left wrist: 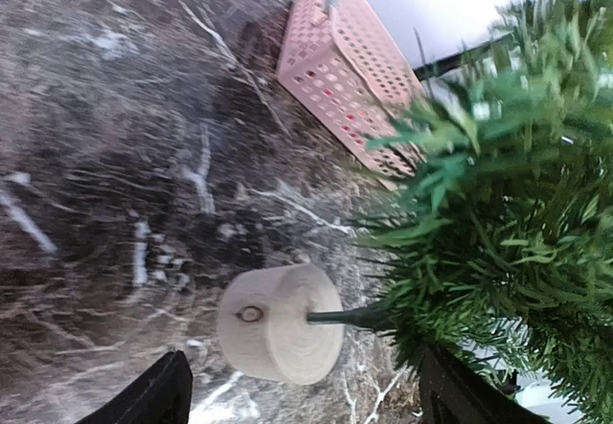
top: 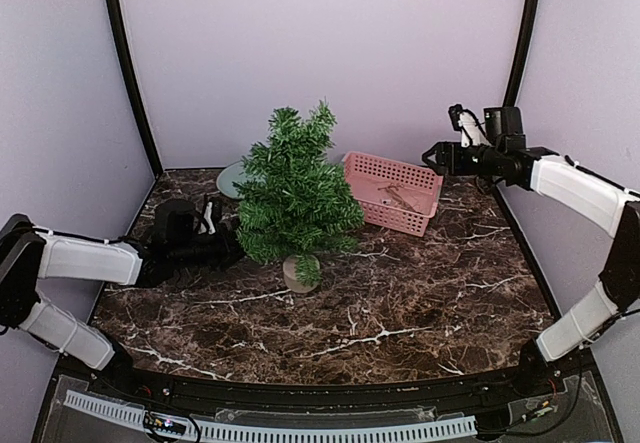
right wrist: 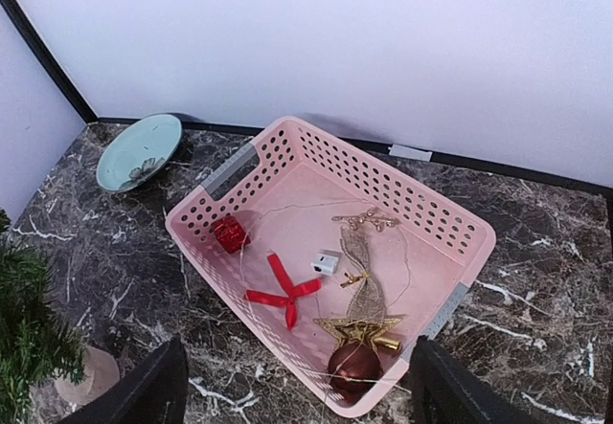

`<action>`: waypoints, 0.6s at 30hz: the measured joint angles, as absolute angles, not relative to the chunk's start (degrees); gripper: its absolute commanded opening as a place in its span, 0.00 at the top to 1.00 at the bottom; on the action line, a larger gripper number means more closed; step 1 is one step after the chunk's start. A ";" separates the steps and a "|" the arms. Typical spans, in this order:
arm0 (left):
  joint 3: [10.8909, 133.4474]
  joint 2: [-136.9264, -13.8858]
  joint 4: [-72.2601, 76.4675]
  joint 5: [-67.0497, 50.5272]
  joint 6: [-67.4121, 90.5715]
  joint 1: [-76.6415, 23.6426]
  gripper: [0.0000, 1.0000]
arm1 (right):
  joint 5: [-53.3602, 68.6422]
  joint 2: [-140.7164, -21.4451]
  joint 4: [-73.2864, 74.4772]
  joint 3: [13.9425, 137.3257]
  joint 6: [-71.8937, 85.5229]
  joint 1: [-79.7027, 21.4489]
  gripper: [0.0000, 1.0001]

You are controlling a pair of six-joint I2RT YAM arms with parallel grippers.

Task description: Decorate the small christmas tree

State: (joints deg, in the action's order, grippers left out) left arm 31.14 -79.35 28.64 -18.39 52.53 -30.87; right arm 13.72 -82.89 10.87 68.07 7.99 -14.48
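A dark marbled counter (top: pixel 400 303) with white veins carries everything. The small christmas tree (top: pixel 295 188) stands upright on it, a little left of centre, on its short tan base (top: pixel 297 271). No ornament shows on its green branches.

Just right of the tree, toward the back wall, sits a pink perforated basket (top: pixel 385 211). The tree's right-hand branches reach close to its near corner.

The left hand (left wrist: pixel 306 400) lies low over the counter just left of the tree's lower branches. Its fingers are spread wide and grip nothing; in its wrist view the base sits ahead of the gap, apart from both fingers.

The right hand (right wrist: pixel 297 390) hangs above the basket's right end, its fingers also spread wide and holding nothing.

A pale green bowl (right wrist: pixel 139 151) rests behind the tree, left of the basket.

Inside the basket lie a glittery gold strip (right wrist: pixel 362 271), a gold star (right wrist: pixel 359 328), a dark red ball (right wrist: pixel 354 365), a red ribbon bow (right wrist: pixel 284 293), a small red gift box (right wrist: pixel 230 234) and a tiny white box (right wrist: pixel 327 263).
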 measured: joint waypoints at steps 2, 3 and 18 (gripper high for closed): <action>31.16 -77.41 25.50 -17.91 51.09 -29.36 0.14 | 13.96 -86.24 13.67 71.72 6.39 -15.00 0.24; 31.24 -76.36 23.44 -17.47 50.15 -28.67 0.13 | 14.31 -87.99 14.74 73.49 5.80 -15.46 0.24; 34.94 -69.28 9.41 -11.42 41.52 -27.53 0.01 | 14.96 -112.29 22.79 91.22 2.79 -23.35 0.32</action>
